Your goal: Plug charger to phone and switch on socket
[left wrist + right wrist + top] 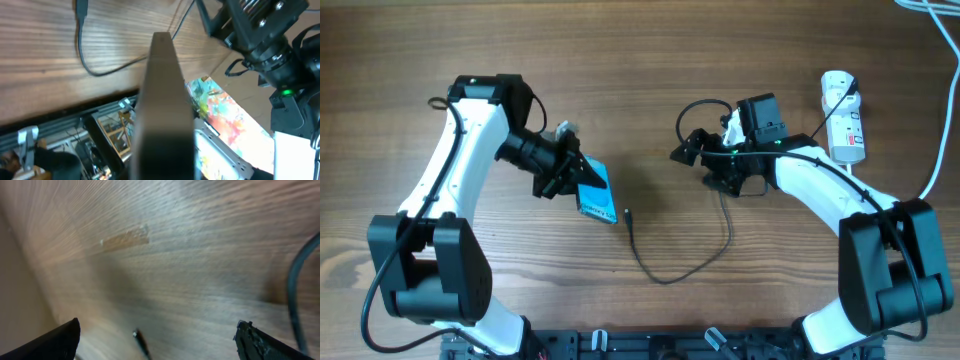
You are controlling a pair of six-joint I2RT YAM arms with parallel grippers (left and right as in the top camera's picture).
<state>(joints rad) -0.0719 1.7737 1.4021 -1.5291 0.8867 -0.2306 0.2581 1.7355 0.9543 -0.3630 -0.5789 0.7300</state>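
Wood-grain counter seen from above, both arms reaching in. Left tool is clamped on the phone and holds it tilted at centre-left, lower end just beside the connector tip, prob. to present the port. The charger lies loose on the counter, looping from that tip down & back up under the right arm; far end hidden. Right tool hovers low near the cable w/ fingers spread wide, nothing between them, likely poised to fetch the tip. Socket sits far right, well apart from both tools; no tool is near it.
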